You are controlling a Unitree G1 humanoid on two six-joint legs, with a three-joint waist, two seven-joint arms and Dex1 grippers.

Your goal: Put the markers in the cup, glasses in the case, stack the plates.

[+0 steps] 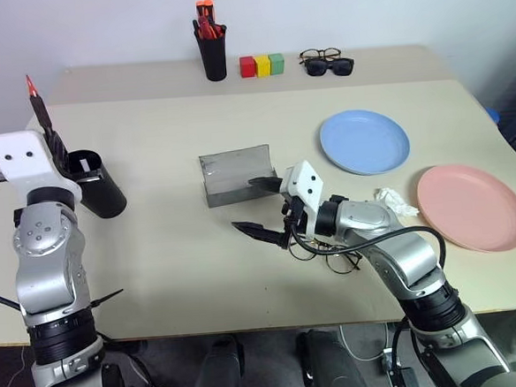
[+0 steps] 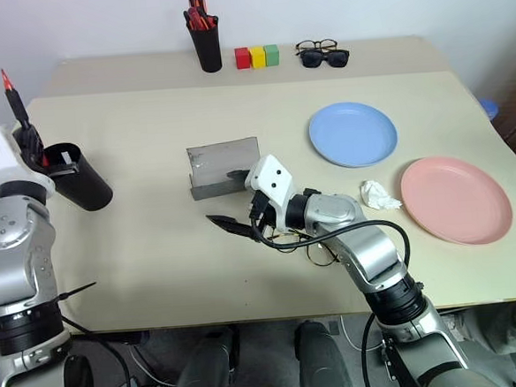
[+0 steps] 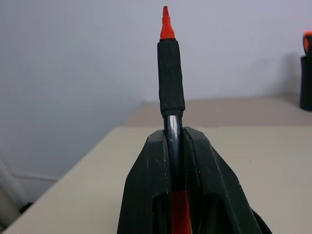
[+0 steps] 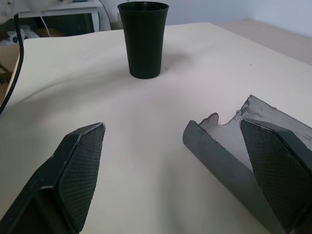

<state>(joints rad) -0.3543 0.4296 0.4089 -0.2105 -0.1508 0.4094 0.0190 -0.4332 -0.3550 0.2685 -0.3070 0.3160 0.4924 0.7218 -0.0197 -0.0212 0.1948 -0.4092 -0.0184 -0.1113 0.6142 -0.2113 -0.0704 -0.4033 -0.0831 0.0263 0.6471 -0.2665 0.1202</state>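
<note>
My left gripper [image 1: 57, 153] is shut on a black marker [image 1: 40, 109] with a red tip, held upright at the table's left edge, just above and beside the black cup [image 1: 99, 194]. In the left wrist view the marker [image 3: 170, 73] rises from between the shut fingers [image 3: 146, 195]. Near the middle of the table my right gripper [image 1: 259, 208] stands open and empty, just in front of the open grey case [image 1: 236, 173]. The wire-rimmed glasses [image 1: 337, 260] lie on the table under my right forearm. The blue plate [image 1: 364, 141] and the pink plate [image 1: 471, 206] lie apart at the right.
A crumpled white tissue [image 1: 396, 201] lies between the plates. At the back stand a black pen holder [image 1: 213, 53] with red and orange pens, three coloured blocks [image 1: 261, 65], and sunglasses [image 1: 331, 66] with another pair behind them.
</note>
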